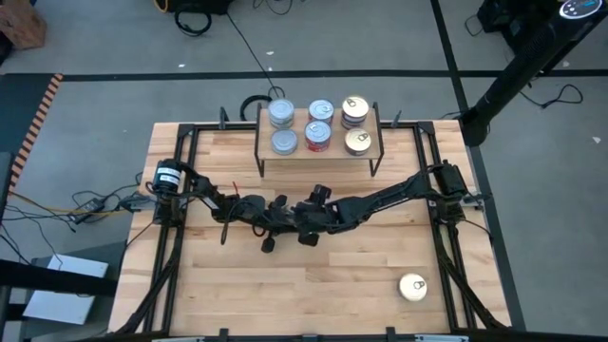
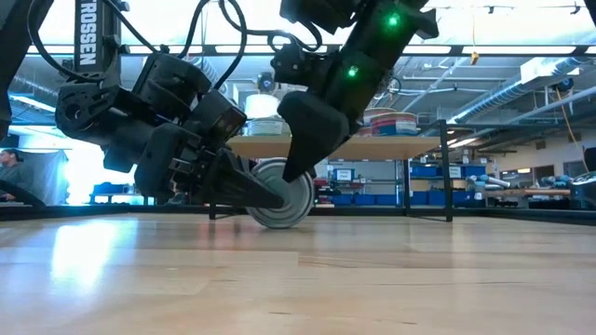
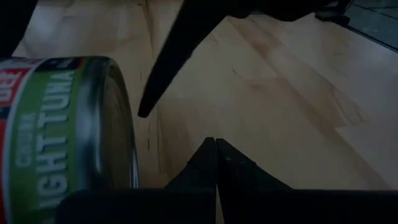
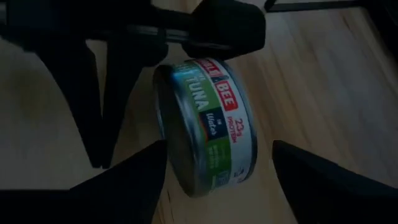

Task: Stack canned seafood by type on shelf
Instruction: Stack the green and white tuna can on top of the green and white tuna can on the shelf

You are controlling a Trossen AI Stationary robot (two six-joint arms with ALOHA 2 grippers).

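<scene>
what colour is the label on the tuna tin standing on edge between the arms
Mostly green with white lettering and a red patch on the tuna tin; clearest in the right wrist view.

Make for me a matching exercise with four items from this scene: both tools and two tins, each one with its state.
Column one:
1. left tool
2. right tool
3. tuna tin
4. gold-topped tin

Column two:
A. standing on its edge
B. shut, holding nothing
C. lying flat, apart from all others
D. open, one finger on each side of a tin

Pairs: 1-B, 2-D, 3-A, 4-C
</scene>
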